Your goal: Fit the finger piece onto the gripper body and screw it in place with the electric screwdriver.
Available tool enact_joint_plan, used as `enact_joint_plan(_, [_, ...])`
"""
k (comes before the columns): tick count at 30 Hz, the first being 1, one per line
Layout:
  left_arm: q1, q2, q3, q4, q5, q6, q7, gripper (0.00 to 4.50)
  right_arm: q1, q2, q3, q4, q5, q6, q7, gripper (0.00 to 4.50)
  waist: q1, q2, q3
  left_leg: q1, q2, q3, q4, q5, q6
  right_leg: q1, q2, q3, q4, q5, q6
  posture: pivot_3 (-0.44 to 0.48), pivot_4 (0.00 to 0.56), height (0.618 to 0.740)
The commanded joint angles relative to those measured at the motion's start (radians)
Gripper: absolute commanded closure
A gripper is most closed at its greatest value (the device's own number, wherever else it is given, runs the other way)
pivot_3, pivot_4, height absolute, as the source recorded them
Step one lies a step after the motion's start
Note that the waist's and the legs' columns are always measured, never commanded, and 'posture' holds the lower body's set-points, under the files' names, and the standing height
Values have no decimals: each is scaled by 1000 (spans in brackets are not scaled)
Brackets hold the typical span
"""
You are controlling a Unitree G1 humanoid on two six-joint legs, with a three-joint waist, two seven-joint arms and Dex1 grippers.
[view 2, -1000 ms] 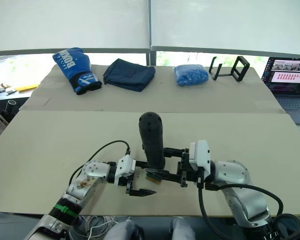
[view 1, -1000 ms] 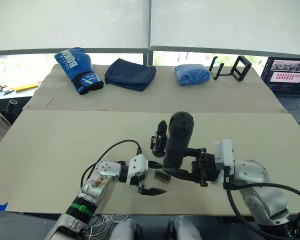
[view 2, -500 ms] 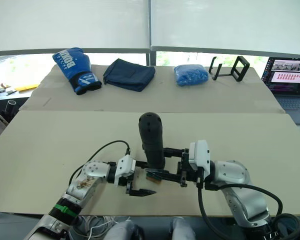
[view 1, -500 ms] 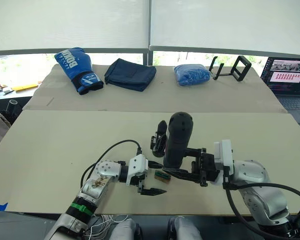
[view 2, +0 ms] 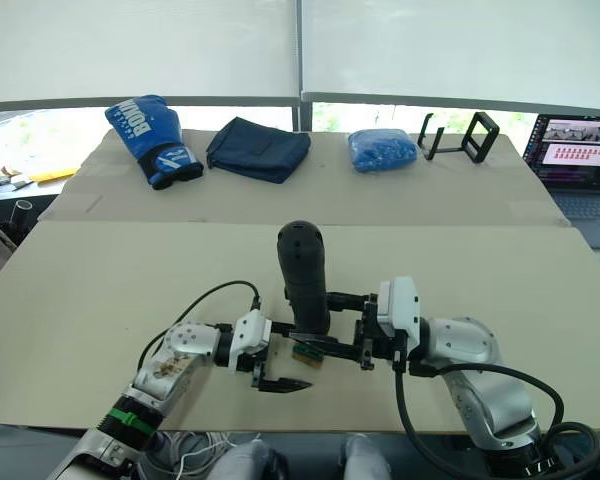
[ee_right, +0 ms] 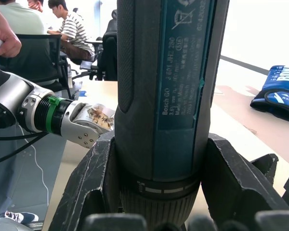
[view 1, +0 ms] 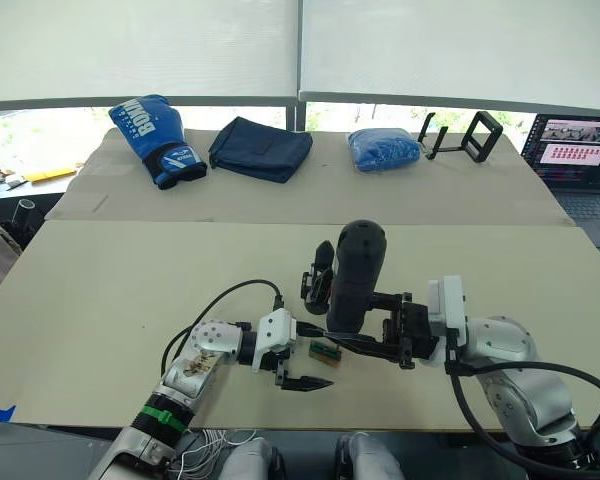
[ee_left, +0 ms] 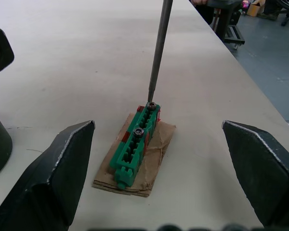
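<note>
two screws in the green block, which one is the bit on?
The one at the block's end farthest from the left gripper: the electric screwdriver bit comes down onto that screw. The other screw, mid-block, has nothing on it.

Electric screwdriver (view 1: 354,278) in the right pincer (view 1: 372,322), height and tilt about the same as before.

Matt black plastic casing on the electric screwdriver (ee_right: 166,96), thin bare-metal bit (tip on a screw); beneath that tip, glossy green plastic block (ee_left: 135,144) on flat brown cardboard.
</note>
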Motion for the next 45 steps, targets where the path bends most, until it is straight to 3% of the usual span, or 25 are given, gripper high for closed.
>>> enact_joint_plan(1, [18, 2, -20, 4, 1, 10, -6, 0, -1, -1, -22, -32, 10, -35, 3, 2567, 0, 0, 0, 0, 0, 0, 0, 0, 0, 0, 0, 0, 0, 0, 0, 0, 150, 740])
enact_joint_plan(45, [22, 2, -22, -2, 2, 14, -1, 0, -17, 14, -5, -14, -13, -33, 3, 2567, 0, 0, 0, 0, 0, 0, 0, 0, 0, 0, 0, 0, 0, 0, 0, 0, 150, 740])
